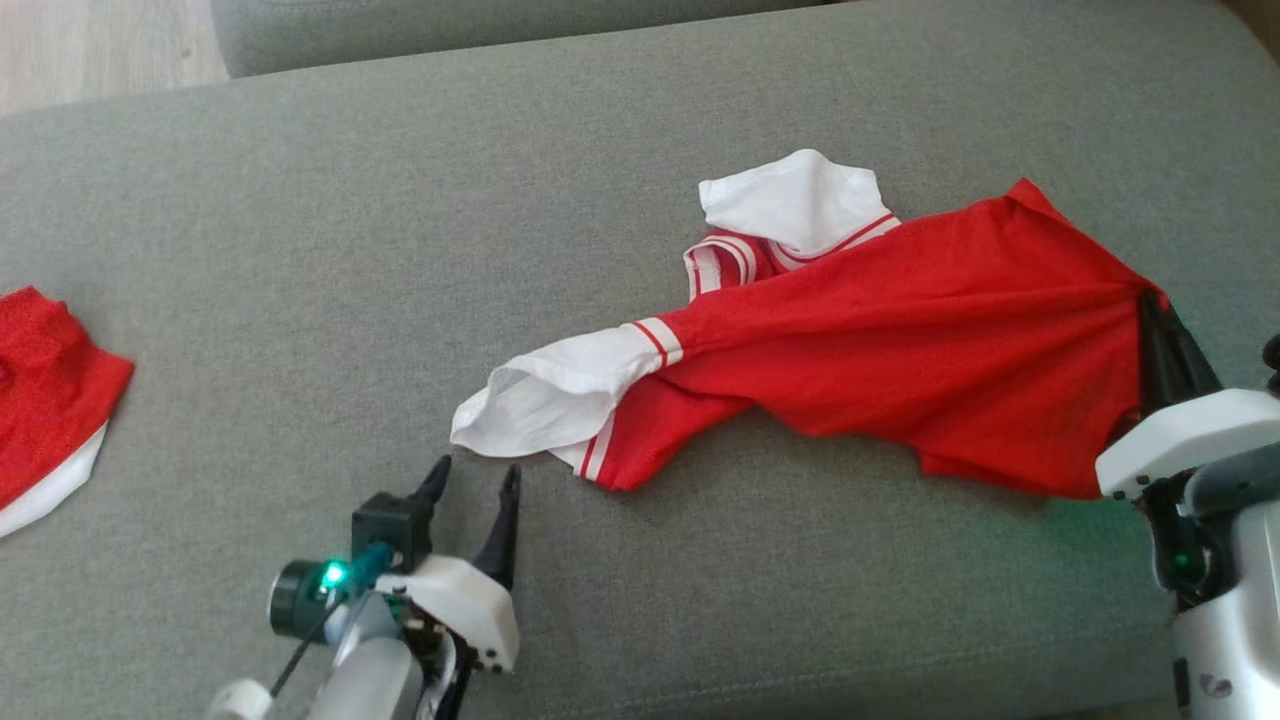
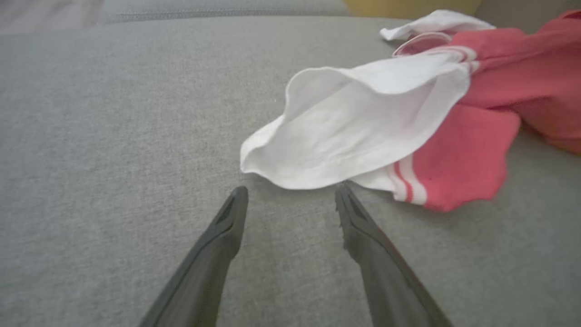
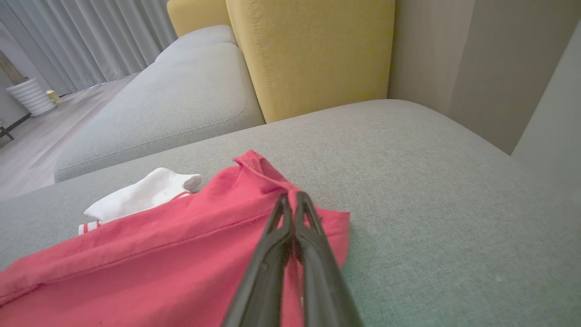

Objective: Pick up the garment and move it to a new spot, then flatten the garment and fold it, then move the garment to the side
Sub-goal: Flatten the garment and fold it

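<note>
1. Head view: red shirt with white sleeves lies crumpled on the grey fabric sofa cushion, toward its right.
2. Right gripper, pinched together on the shirt's red edge, likely anchors it for lifting.
3. Left gripper, fingers apart just beside a white sleeve, holds nothing; probably awaits a 2nd hold.

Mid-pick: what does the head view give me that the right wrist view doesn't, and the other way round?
Head view, not right wrist: the left gripper, open, just short of the near white sleeve, and a second red-and-white piece at far left. Right wrist, not head: the yellow backrest, the curtains, and a close look at the right gripper shut on the garment at its red edge. Both: that garment, the right gripper at its corner, the far white sleeve, the grey cushion.
</note>
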You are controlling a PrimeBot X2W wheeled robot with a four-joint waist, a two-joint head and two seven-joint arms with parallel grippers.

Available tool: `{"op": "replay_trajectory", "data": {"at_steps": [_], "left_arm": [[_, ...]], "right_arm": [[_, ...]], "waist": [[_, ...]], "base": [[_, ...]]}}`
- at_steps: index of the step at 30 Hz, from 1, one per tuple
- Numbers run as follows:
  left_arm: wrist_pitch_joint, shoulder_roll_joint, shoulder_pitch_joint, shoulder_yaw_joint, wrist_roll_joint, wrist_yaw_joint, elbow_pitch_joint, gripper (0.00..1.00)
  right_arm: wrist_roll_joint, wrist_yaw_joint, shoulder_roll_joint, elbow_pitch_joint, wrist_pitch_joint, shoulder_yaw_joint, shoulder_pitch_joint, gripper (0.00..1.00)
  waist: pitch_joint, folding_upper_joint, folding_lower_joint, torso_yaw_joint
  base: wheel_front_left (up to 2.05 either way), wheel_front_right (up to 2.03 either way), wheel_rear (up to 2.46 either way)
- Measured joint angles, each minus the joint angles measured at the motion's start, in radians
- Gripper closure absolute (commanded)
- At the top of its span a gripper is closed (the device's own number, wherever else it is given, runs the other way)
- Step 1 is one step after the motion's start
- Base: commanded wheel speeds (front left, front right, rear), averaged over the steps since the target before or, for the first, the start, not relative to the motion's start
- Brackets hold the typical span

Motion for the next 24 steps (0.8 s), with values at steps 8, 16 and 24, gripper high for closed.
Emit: {"op": "replay_trajectory", "data": {"at_steps": [8, 16, 24], "left_arm": [[0.000, 0.001, -0.126, -0.035, 0.052, 0.006, 0.137, 0.00], [0.000, 0.017, -0.159, -0.035, 0.103, 0.074, 0.170, 0.00], [0.000, 0.036, -0.172, -0.038, 0.124, 0.086, 0.187, 0.00]], "right_arm": [[-0.001, 0.000, 0.013, -0.036, 0.026, 0.010, 0.006, 1.00], [-0.001, 0.000, 0.016, -0.038, 0.033, 0.015, 0.006, 1.00], [-0.001, 0.000, 0.022, -0.038, 0.035, 0.017, 0.007, 1.00]], "waist": [[0.013, 0.0000, 0.0000, -0.012], [0.010, 0.0000, 0.0000, -0.013], [0.008, 0.0000, 0.0000, -0.003]], "base": [[0.00, 0.00, 0.00], [0.00, 0.00, 0.00], [0.00, 0.00, 0.00]]}}
